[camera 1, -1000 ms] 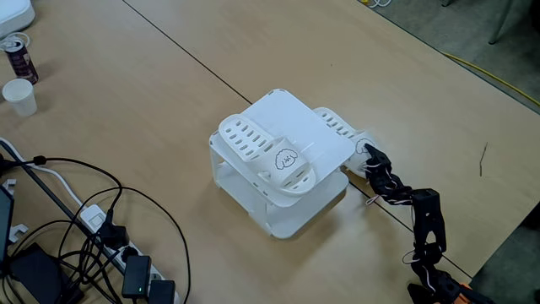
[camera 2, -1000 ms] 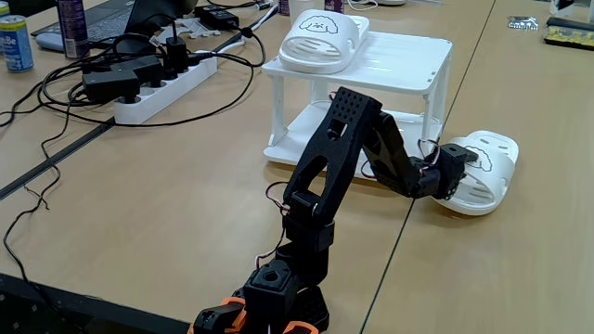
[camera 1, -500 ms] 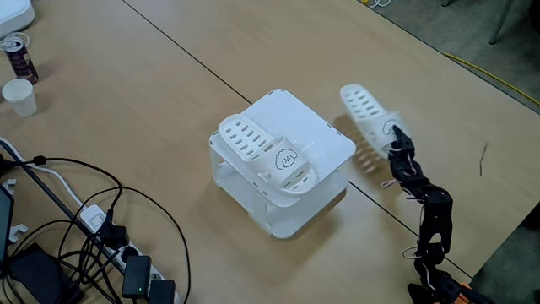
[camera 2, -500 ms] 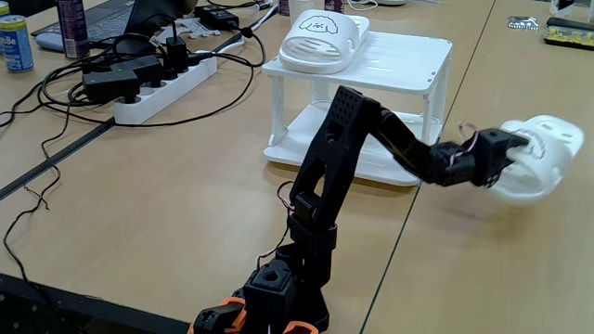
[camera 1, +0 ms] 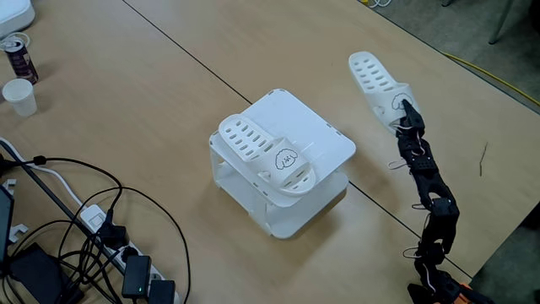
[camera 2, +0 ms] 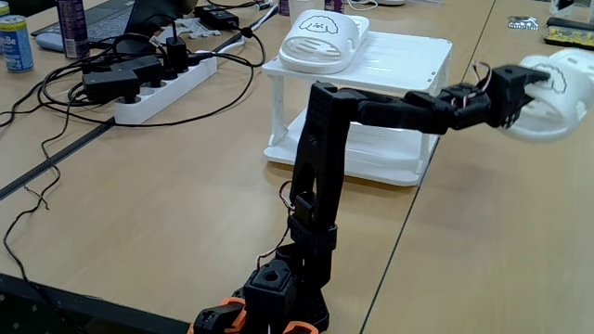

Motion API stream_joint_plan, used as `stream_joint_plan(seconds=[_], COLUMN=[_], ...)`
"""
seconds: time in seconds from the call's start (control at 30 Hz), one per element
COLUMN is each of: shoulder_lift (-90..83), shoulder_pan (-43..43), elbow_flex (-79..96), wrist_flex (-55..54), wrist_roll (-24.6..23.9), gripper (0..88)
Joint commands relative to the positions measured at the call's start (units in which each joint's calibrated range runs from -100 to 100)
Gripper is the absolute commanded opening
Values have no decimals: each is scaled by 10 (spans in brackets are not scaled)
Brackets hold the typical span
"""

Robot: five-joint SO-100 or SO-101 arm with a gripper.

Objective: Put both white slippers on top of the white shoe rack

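Observation:
One white slipper (camera 1: 268,155) (camera 2: 319,39) with a puppy face on its strap lies on one side of the flat top of the white shoe rack (camera 1: 308,128) (camera 2: 405,58). The other white slipper (camera 1: 380,82) (camera 2: 548,85) hangs in the air beside the rack, above the table. My gripper (camera 1: 407,111) (camera 2: 527,80) is shut on its strap end, at the end of the black arm stretched out level from its base.
A dark seam runs across the wooden table under the rack. In a fixed view (camera 1: 51,219) black cables and a power strip (camera 1: 135,272) lie at the lower left, with a paper cup (camera 1: 19,95) and a can (camera 1: 18,57) at the upper left.
My gripper has lifted the second slipper off the table beside the rack and raised it to about the height of the rack's top, as the arm stretched out.

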Motion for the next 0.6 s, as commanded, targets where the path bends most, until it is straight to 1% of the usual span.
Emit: stream_joint_plan(seconds=[0.0,0.23,0.57], shoulder_lift=[-99,-129,-135], shoulder_pan=[-21,-87,-188], elbow_flex=[-89,-144,-144], wrist_flex=[32,110,115], wrist_roll=[4,4,4], gripper=[7,7,7])
